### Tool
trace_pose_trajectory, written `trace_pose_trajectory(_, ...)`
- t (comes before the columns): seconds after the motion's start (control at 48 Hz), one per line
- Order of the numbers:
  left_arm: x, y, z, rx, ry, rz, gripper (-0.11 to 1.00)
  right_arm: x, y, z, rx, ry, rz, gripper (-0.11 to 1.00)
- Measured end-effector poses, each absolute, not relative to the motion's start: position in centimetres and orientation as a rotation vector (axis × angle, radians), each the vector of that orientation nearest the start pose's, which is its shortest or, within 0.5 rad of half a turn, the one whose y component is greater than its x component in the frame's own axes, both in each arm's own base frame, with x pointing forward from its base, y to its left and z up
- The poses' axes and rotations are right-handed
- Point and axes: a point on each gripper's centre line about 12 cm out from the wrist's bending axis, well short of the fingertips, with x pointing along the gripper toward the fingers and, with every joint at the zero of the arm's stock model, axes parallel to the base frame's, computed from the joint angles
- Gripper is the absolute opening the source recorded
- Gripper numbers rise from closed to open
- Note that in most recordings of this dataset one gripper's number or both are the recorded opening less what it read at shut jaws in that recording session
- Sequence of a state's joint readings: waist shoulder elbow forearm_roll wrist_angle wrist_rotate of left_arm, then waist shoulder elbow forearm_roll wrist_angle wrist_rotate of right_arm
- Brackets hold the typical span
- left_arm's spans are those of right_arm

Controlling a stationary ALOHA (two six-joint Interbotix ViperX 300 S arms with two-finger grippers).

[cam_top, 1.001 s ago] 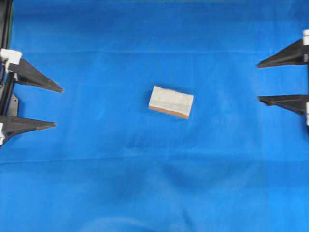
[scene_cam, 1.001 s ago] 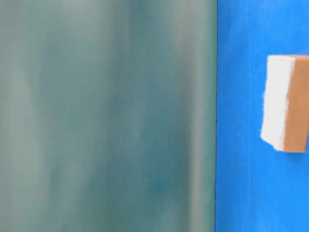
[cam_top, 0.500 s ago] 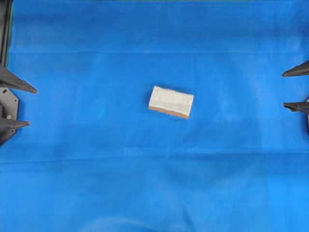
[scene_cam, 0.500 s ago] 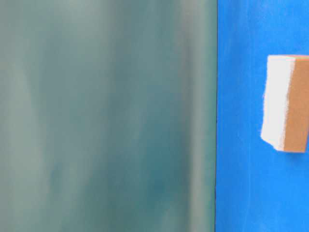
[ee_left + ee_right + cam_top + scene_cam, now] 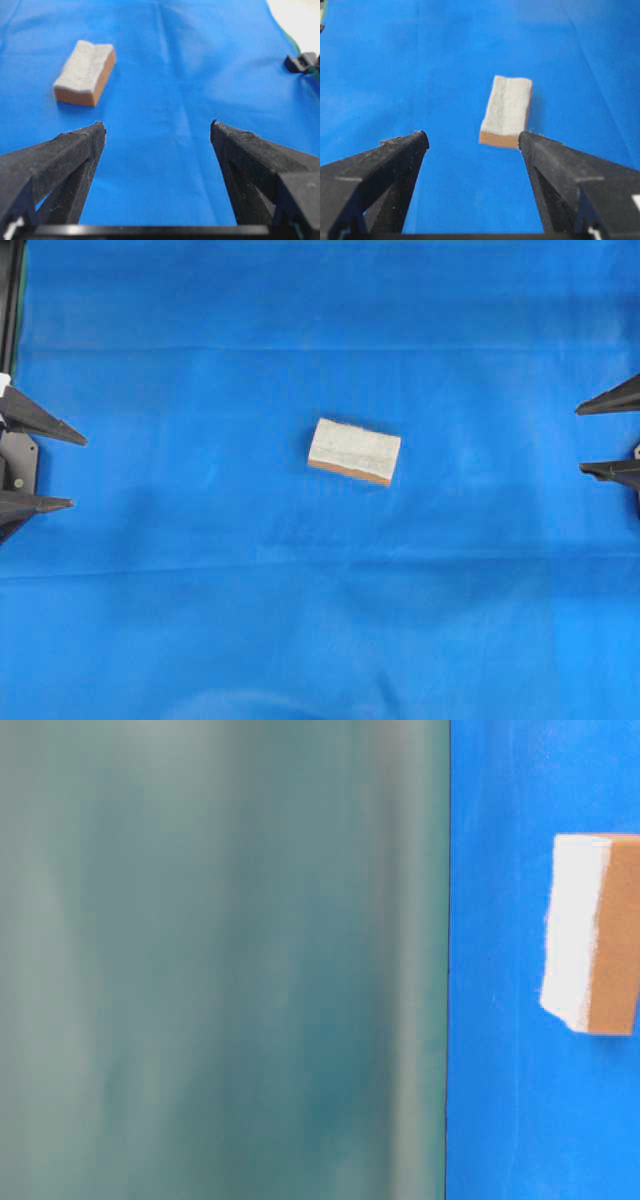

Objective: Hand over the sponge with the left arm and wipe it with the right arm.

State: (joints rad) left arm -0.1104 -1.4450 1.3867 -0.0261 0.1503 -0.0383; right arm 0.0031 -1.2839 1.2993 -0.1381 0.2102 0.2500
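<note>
Left gripper (image 5: 157, 131): mine, seen closest from the left wrist camera; jaws spread wide, nothing between them, only cloth under the gap.
Left fingers (image 5: 80, 145): two black wedges, tips well apart, both short of the sponge and not touching it.
Right gripper (image 5: 473, 137): mine too, jaws wide apart and holding nothing.
Right fingers (image 5: 555, 160): black wedges; in the right wrist view the sponge's near end sits just beyond the tips, closer to the finger on the right of that view; I cannot tell any contact there.
Sponge (image 5: 354, 450): lies flat on the cloth, pale scuffed face up, thin orange-brown layer showing along its near edge; slightly skewed.
Sponge from my left wrist (image 5: 85, 73): ahead and to the left of the finger gap, well beyond the tips.
Sponge from my right wrist (image 5: 506, 110): ahead, long axis running away from me.
Sponge against both grippers: overhead, it sits between them, well apart from each; the left gripper (image 5: 40, 468) is at the left edge, the right (image 5: 610, 438) at the right edge.
Cloth (image 5: 320, 620): blue, faintly creased, spread all around the sponge.
Low side view: sponge (image 5: 592, 948) at the right edge, white and tan faces showing; left of it only a blurred grey-green surface (image 5: 220, 960).
</note>
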Motion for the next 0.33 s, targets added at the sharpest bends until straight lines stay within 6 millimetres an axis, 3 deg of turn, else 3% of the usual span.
trace_pose_trajectory(0.334,12.64,-1.45,23.02,-0.061,0.097,-0.111,0.82,14.47,-0.29,23.75,0.109,0.223,-0.038,0.73)
